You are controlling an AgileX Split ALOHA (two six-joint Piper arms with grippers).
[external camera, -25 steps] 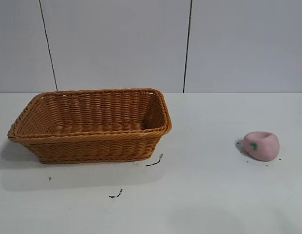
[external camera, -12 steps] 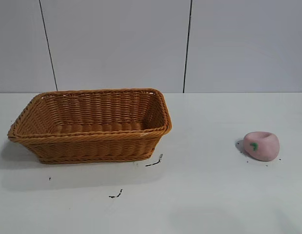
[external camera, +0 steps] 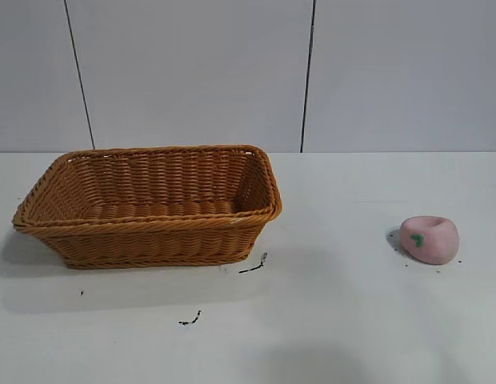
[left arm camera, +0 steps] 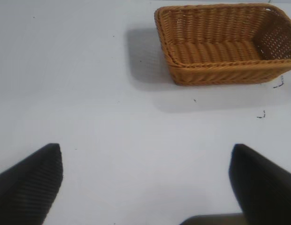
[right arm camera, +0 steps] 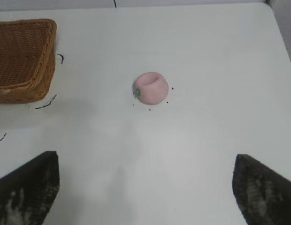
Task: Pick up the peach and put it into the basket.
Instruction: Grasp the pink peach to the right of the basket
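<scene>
Basket (external camera: pixel 148 204) sits on the counter's (external camera: pixel 336 320) left side, peach (external camera: pixel 429 238) way off to its right, well apart, nothing inside basket.

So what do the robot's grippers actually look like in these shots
Only the fingertips show, in the wrist views. The left gripper has two black, wedge-shaped fingers with a plain, blurred look. The right gripper has the same dark wedge fingers, but scuffed with pale, whitish marks. No cables, labels or arm bodies are visible, and the exterior view shows neither arm.
</scene>
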